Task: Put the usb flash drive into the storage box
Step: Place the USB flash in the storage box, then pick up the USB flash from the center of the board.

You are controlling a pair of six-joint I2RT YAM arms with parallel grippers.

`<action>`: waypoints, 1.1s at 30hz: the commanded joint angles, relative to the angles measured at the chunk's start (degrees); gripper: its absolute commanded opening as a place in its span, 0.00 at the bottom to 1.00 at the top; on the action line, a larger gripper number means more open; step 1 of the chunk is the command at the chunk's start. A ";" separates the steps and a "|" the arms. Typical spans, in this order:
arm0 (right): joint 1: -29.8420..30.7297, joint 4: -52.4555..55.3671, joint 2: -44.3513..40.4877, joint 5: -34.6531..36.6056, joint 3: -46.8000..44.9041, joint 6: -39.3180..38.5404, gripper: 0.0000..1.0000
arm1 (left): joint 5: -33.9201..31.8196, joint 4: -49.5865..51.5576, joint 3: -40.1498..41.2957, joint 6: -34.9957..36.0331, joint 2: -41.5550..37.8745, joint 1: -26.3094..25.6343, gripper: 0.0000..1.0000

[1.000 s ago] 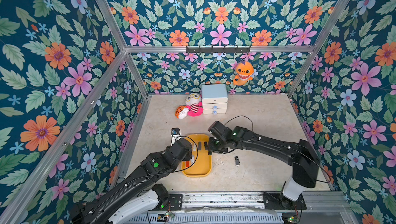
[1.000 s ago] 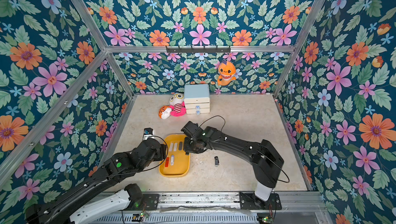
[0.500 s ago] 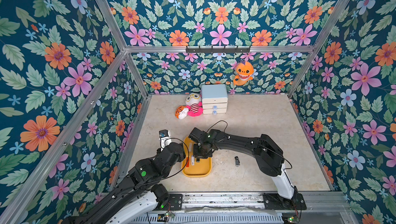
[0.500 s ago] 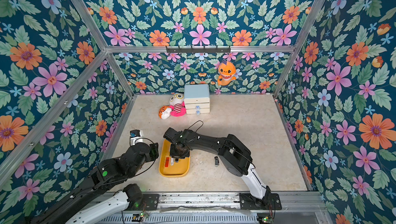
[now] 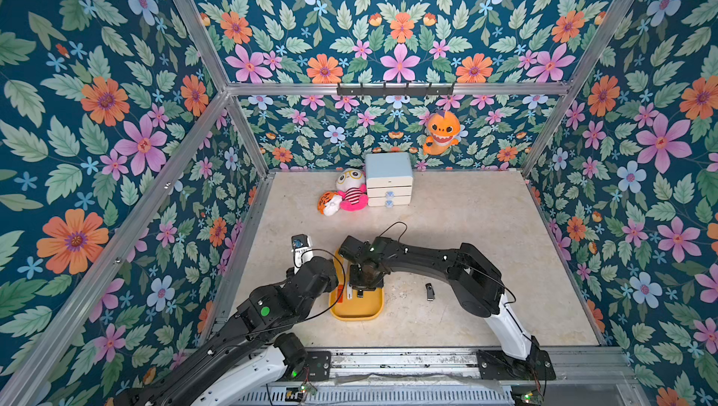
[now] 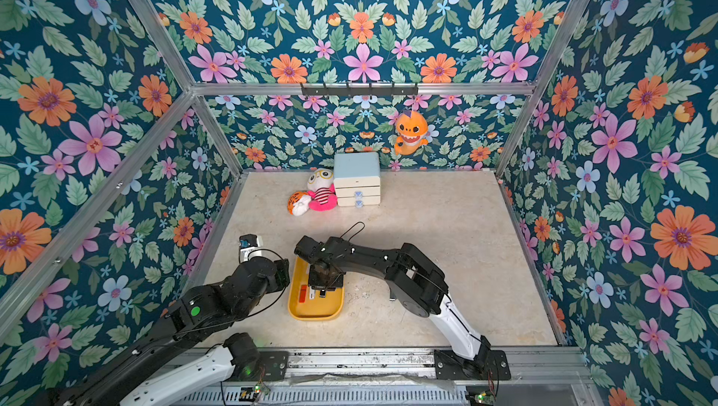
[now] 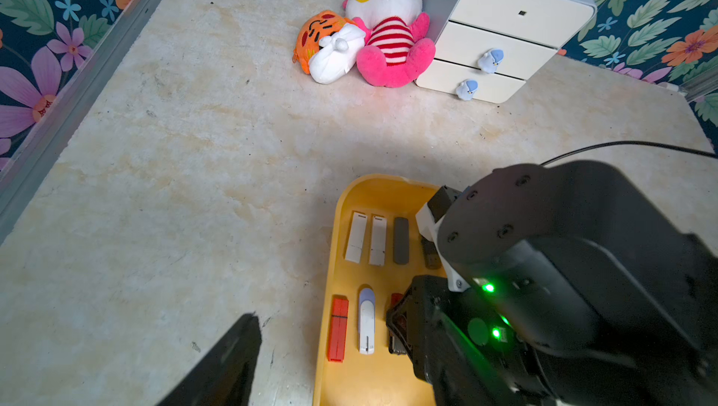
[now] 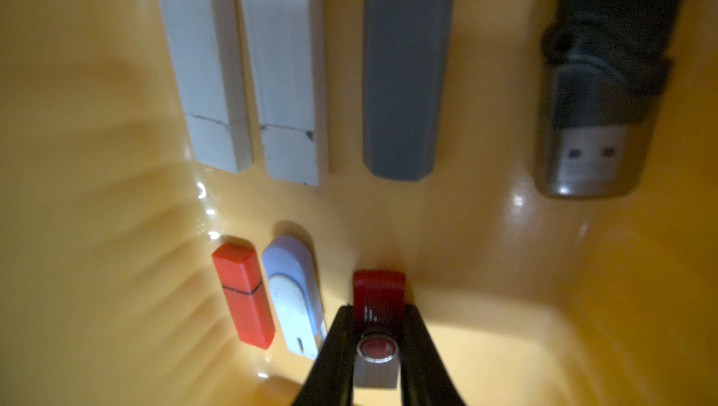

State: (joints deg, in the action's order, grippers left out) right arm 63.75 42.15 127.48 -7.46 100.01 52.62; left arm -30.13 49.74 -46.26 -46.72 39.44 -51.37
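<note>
Over the beige bench (image 5: 466, 210), the right hand (image 8: 377, 312) grips a red usb flash drive (image 8: 379, 287) inside the storage box (image 8: 77, 190); left hand (image 5: 300, 248) state unclear

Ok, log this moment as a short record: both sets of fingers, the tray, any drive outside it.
right fingers: shut on red drive, inside tray
left fingers: open, nothing seen in them, beside tray
tray contents: two white drives, grey drive, dark drive, orange drive, white-blue drive, all lying flat
outside tray: black drive on table, on the right arm's side
task state: unfinished
</note>
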 commanded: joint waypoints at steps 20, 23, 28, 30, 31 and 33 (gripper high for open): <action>-5.47 0.84 -26.59 9.99 -17.55 -2.99 0.39 | 2.89 -2.25 -1.30 3.01 3.49 0.04 0.75; -10.72 -1.46 -38.21 13.74 -29.21 -4.22 0.40 | 7.21 -6.19 -2.94 4.30 7.08 0.03 0.76; -21.47 -6.36 -56.55 22.33 -49.81 -7.77 0.44 | 16.41 -14.84 -7.40 2.21 19.62 -2.62 0.74; -27.25 -7.89 -62.52 23.53 -57.42 -8.96 0.45 | 14.15 -16.98 -10.98 0.39 27.31 -7.71 0.74; -29.52 -8.54 -64.81 23.63 -60.30 -9.46 0.45 | 14.05 -17.10 -13.07 0.04 31.20 -9.43 0.74; -33.22 -9.93 -68.64 23.66 -65.71 -10.31 0.46 | 13.27 -15.72 -18.26 -2.39 40.44 -12.07 0.74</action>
State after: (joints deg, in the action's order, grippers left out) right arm 33.61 35.42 62.15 13.28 38.76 45.01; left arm -17.06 35.94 -60.34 -45.41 72.49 -61.01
